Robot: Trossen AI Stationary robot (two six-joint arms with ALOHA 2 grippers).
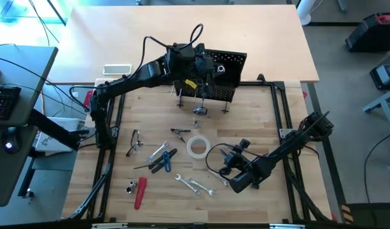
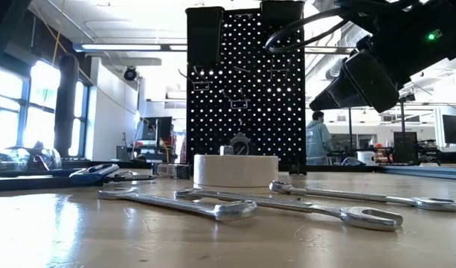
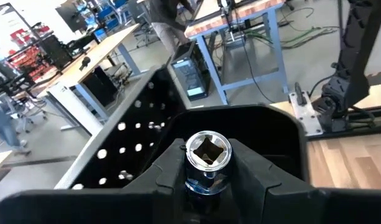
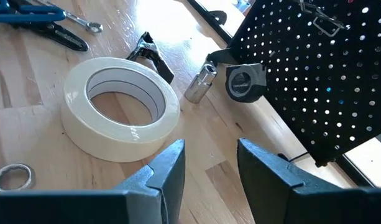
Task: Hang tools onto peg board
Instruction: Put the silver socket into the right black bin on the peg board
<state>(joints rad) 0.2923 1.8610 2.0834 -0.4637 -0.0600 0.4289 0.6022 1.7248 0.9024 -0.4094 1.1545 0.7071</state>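
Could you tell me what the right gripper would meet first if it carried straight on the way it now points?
Probably the white tape roll: it lies just ahead of the open right gripper, slightly to one side, with the peg board farther on.

Safety glasses [image 1: 135, 141] on the wooden table [image 1: 258, 133]; distant person [image 2: 316, 139].

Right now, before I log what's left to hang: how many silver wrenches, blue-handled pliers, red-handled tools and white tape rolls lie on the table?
Silver wrenches: 4
Blue-handled pliers: 1
Red-handled tool: 1
White tape roll: 1
Total: 7
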